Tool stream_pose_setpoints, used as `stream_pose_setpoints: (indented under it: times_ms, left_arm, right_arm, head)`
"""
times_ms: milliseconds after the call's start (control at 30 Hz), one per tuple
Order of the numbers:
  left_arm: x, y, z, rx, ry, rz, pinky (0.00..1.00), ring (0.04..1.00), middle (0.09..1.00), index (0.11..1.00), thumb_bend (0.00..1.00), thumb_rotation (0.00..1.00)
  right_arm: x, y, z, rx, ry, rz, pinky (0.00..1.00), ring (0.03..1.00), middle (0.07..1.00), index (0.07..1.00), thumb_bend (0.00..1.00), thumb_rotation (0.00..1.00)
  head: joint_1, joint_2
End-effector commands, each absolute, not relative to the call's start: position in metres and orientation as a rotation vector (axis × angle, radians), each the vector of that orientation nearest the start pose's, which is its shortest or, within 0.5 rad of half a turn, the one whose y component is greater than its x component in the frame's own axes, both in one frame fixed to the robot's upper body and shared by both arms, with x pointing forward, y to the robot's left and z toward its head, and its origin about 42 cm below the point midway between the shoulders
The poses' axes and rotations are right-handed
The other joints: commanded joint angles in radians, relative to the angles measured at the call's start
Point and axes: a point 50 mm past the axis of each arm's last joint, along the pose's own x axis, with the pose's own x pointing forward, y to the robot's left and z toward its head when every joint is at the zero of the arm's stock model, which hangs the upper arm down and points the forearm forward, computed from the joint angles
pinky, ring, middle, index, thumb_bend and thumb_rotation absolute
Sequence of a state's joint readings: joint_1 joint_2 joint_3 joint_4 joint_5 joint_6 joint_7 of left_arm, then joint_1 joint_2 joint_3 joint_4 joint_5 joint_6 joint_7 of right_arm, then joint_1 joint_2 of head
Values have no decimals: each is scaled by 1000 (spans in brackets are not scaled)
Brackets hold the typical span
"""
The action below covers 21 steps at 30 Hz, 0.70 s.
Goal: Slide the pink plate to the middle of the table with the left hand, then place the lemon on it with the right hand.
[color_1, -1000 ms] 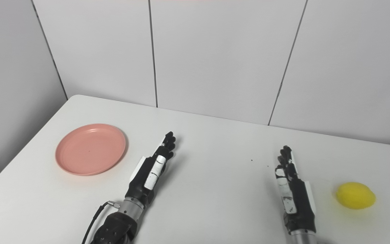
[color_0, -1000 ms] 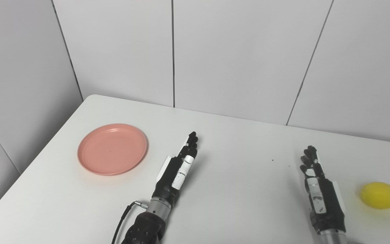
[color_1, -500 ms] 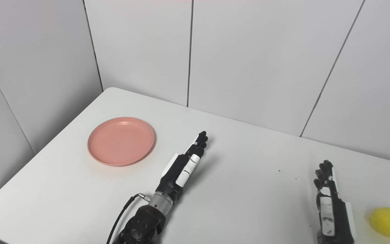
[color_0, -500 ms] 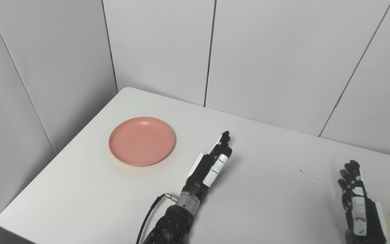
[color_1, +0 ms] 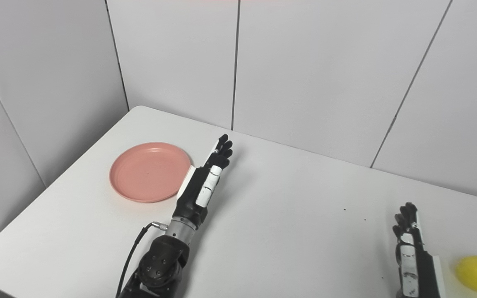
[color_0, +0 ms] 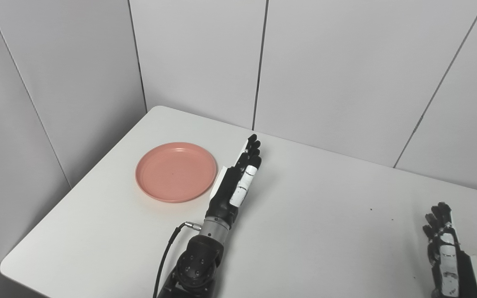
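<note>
Neither step is done: the pink plate [color_0: 176, 171] sits near the counter's [color_0: 313, 231] left end, the flat, empty left hand [color_0: 238, 182] just beside it; the empty, straight-fingered right hand [color_1: 415, 258] waits near the lemon [color_1: 476, 268].
</note>
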<state>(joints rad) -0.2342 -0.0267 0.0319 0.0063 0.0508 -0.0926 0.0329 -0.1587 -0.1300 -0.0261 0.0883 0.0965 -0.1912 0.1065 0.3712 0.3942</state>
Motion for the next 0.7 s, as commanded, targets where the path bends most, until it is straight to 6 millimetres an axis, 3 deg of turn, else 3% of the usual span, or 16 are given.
stream_pose_setpoints:
  times_ms: [0, 300, 400, 667]
  left_arm:
    - [361, 195, 203, -5, -405, 31, 912, 915, 926, 922, 703, 1000]
    - [362, 221, 221, -8, -421, 113, 864, 858, 862, 859, 708, 1000]
    - [366, 239, 228, -10, -441, 153, 875, 843, 848, 835, 715, 1000]
    - [375, 291, 230, 84, -460, 305, 770, 749, 755, 750, 679, 1000]
  right_arm:
    - [337, -247, 144, -50, -292, 111, 1000, 1000, 1000, 1000, 333, 1000]
    - [336, -246, 147, -57, -291, 111, 1000, 1000, 1000, 1000, 325, 1000]
    - [336, -245, 149, -38, -292, 117, 1000, 1000, 1000, 1000, 318, 1000]
    - [336, -245, 151, -51, -295, 112, 1000, 1000, 1000, 1000, 313, 1000]
  head:
    - [2, 0]
    - [6, -2]
    - [5, 6]
    - [10, 7]
